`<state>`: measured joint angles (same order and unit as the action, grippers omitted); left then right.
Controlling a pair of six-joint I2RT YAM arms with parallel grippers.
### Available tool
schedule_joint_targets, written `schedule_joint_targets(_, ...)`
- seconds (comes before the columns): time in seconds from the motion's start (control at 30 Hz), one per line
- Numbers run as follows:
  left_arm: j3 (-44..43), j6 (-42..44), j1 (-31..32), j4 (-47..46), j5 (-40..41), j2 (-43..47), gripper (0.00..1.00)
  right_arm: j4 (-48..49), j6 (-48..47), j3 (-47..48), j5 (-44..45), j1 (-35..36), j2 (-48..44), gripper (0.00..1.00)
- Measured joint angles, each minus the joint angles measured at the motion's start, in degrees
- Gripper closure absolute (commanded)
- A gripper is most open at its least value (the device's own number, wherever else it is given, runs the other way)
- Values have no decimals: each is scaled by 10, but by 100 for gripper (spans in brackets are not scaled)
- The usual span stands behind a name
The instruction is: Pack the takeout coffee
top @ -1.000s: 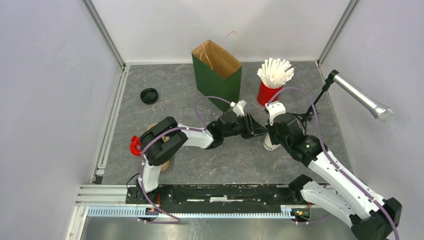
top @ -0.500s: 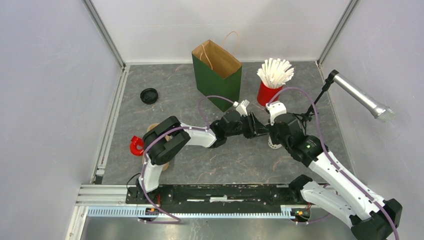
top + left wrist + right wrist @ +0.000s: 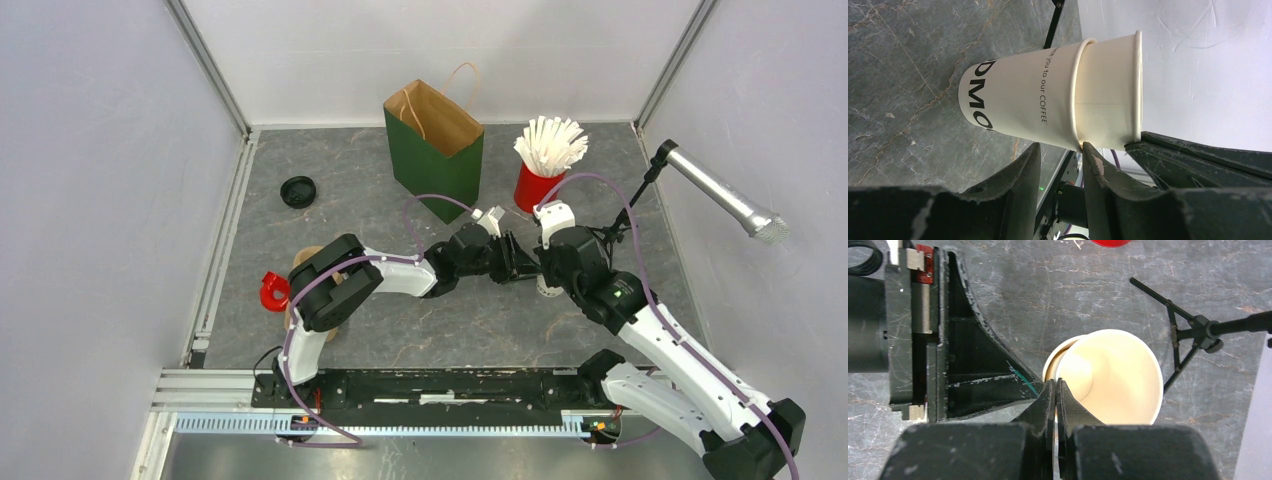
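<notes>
A grey marbled table (image 3: 350,200) enclosed by white walls is seen. Right of centre, two white cups are nested: the inner cup (image 3: 1108,90) is seated in the outer cup (image 3: 1018,105), both lidless. The inner cup's rim is pinched by the closed right gripper (image 3: 1055,385). The left gripper (image 3: 1060,147) is held partly open, its tips against the outer cup's side, the rim between them. The red straw cup (image 3: 535,185) and green bag (image 3: 435,150) are set behind, the microphone stand (image 3: 720,195) to the right. Bare table is left nearer.
</notes>
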<state>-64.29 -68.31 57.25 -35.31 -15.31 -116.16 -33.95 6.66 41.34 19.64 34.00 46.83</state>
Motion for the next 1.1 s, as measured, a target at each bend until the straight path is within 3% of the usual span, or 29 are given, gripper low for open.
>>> schedule_joint_targets(0.17,-1,0,0,2,1,0,54,-26,-3,29,35,0,1,100)
schedule_joint_targets(0.37,-2,18,0,37,3,7,42,-57,-13,119,75,0,-2,100)
schedule_joint_targets(0.5,3,29,-7,72,4,50,20,-62,-24,163,66,0,-7,100)
schedule_joint_targets(0.53,7,35,-11,83,6,70,1,-62,-26,170,59,0,-6,100)
schedule_joint_targets(0.7,31,88,-57,192,49,234,0,-57,-31,203,-10,0,16,100)
schedule_joint_targets(0.87,31,162,-146,353,130,424,0,-37,-24,203,-61,24,49,100)
schedule_joint_targets(1.1,17,273,-296,588,240,591,0,19,-10,182,-46,198,128,100)
